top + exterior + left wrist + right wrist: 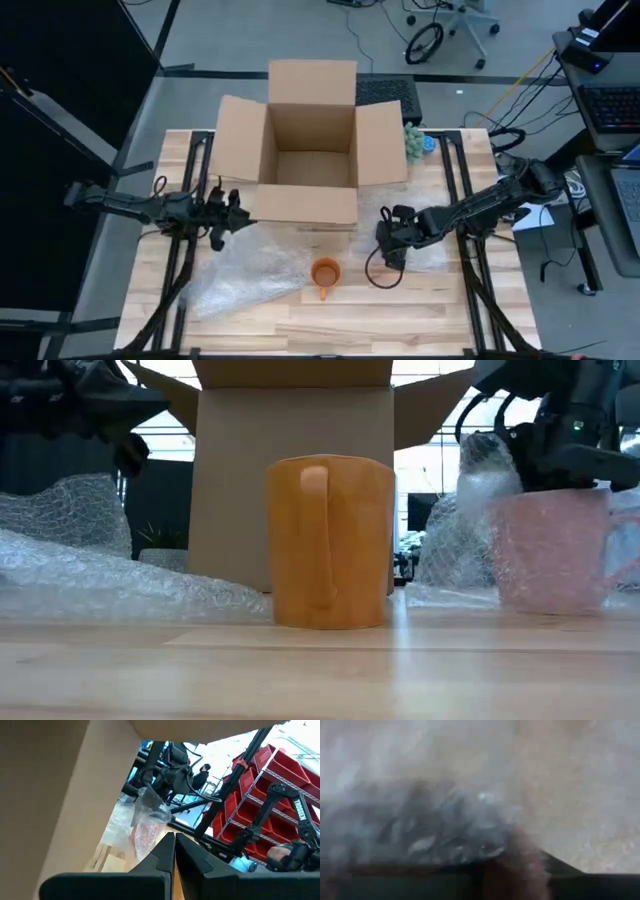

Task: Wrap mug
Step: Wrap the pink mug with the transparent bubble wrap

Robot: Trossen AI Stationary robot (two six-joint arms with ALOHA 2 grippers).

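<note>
An orange mug (325, 272) (331, 540) stands upright on the wooden table (420, 320), its handle toward the near edge. A loose bubble wrap sheet (250, 265) lies flat to its left. My left gripper (222, 218) (173, 840) hovers shut over that sheet's far corner, with nothing between its fingers. A pink mug (555, 550) (145, 834) stands on the table to the right inside a second piece of bubble wrap (480, 510). My right gripper (395, 238) (560, 455) is shut on this wrap, right above the pink mug. My right gripper holds the bubble wrap's bunched top (150, 805) above the pink mug's rim, coming from above and from the table's right. Its own wrist view is filled by wrap, so the exact place of contact is hidden. The wrapped mug stands on the table.
An open cardboard box (310, 150) stands at the table's far middle, its flaps spread out; its near wall fills the background behind the orange mug. Bare wood lies along the near edge. A small green thing (413, 143) sits right of the box.
</note>
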